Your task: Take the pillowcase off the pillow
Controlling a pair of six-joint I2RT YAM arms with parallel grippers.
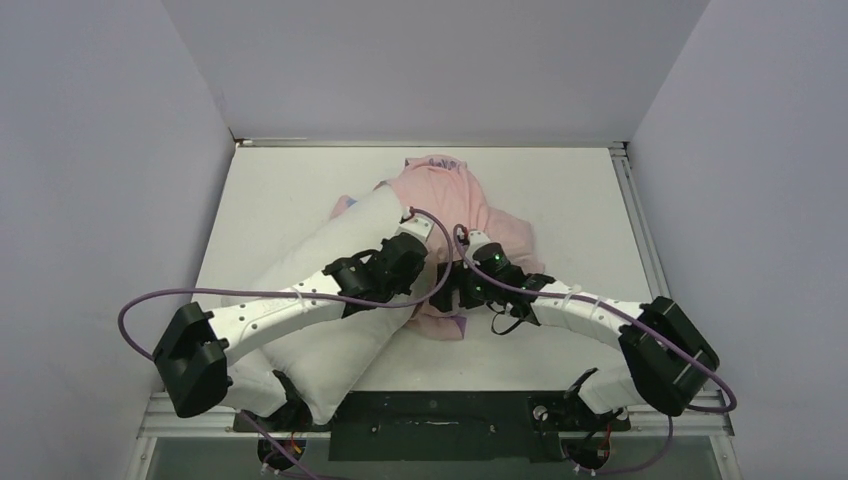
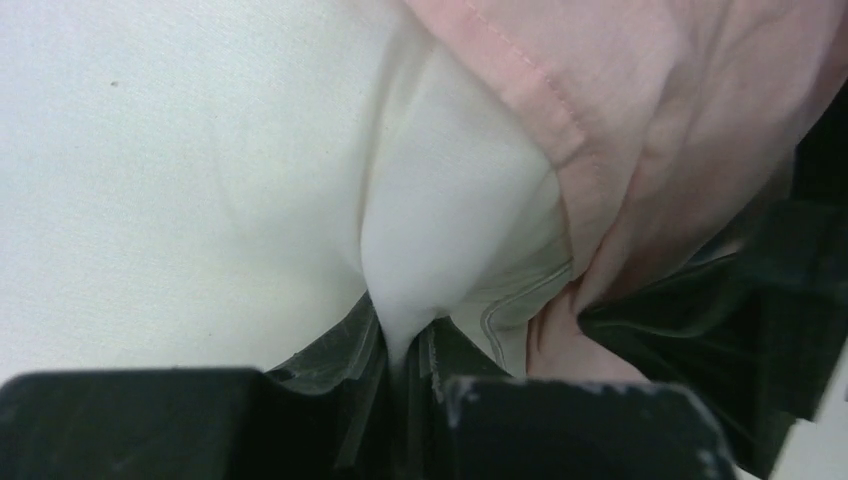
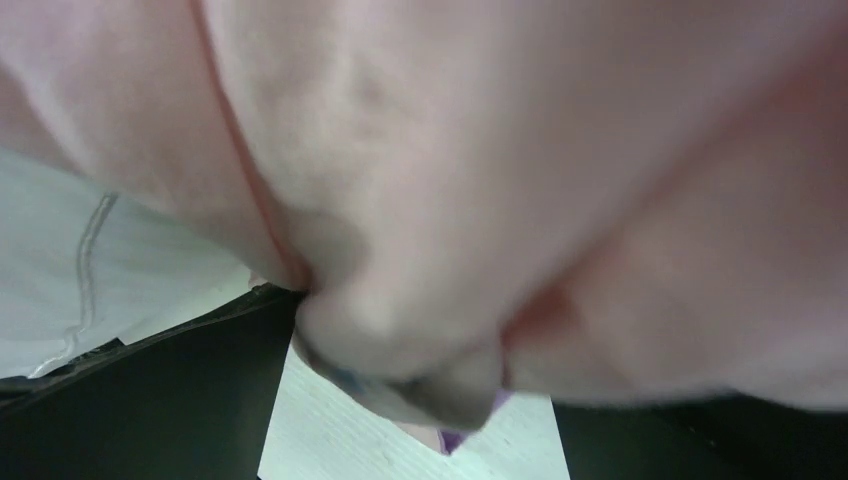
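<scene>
Pink pillowcase, between open right fingers

White arm links, black joint housings, looping purple cables

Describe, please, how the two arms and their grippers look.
Both the left arm and right arm have white links, blocky black joints and a purple cable looping alongside. The left gripper and right gripper are black; a green light glows on the right wrist.
</scene>
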